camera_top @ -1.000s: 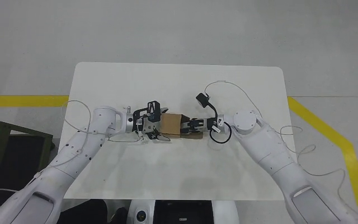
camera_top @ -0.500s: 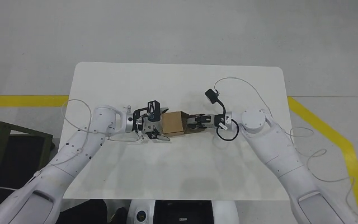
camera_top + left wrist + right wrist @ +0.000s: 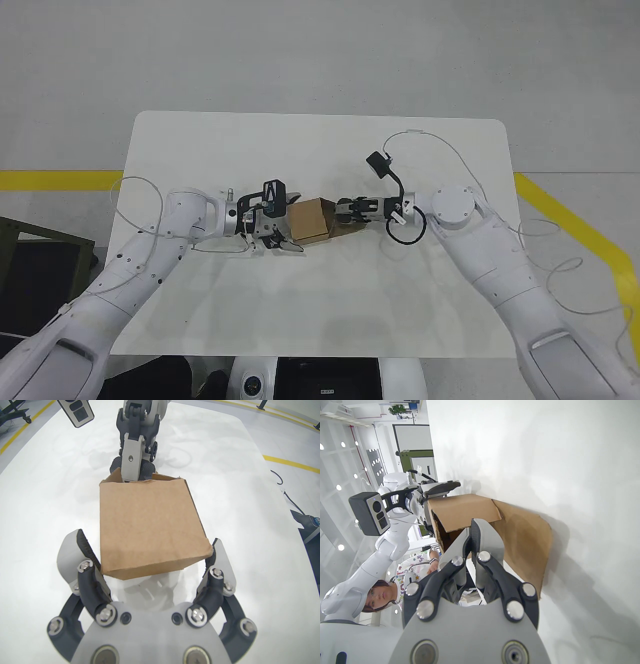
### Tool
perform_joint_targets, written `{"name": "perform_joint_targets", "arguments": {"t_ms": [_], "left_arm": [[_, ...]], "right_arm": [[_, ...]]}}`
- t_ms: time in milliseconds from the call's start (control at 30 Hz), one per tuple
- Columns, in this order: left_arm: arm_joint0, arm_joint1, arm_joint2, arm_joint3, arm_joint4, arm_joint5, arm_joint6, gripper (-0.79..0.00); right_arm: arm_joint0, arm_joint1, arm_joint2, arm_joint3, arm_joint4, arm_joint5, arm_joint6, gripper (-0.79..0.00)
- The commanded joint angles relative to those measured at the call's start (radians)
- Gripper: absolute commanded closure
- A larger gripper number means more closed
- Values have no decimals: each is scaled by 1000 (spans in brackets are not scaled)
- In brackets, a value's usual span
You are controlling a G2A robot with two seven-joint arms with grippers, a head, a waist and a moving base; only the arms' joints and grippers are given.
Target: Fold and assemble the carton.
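Observation:
A brown cardboard carton (image 3: 312, 220) is in the air above the middle of the white table (image 3: 200, 150), held between both arms. My left gripper (image 3: 148, 543) is wide open around the carton (image 3: 147, 525), one finger on each side of its closed end. From the opposite side, my right gripper (image 3: 470, 526) is shut, holding nothing, at the carton's (image 3: 462, 510) open end. One loose flap (image 3: 525, 540) hangs open beside it, above the table. In the left wrist view the right gripper (image 3: 131, 475) is shut at the far rim.
Thin white cables (image 3: 420, 140) loop over the table behind the right arm and beside the left arm (image 3: 135, 195). Bare table surface lies all around the carton, with the front edge (image 3: 300, 352) a short way off.
The right arm has swung its wrist toward the table's far side and turned, and the carton has rotated slightly with it. The left gripper has stayed put.

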Motion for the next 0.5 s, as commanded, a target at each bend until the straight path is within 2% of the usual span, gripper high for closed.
{"name": "perform_joint_targets", "arguments": {"t_ms": [0, 467], "left_arm": [[-1, 1, 4, 1, -1, 0, 1, -785], [-14, 8, 27, 5, -10, 0, 16, -785]], "right_arm": [[7, -4, -9, 12, 5, -4, 22, 0], [38, -39, -64, 62, 55, -24, 80, 0]]}}
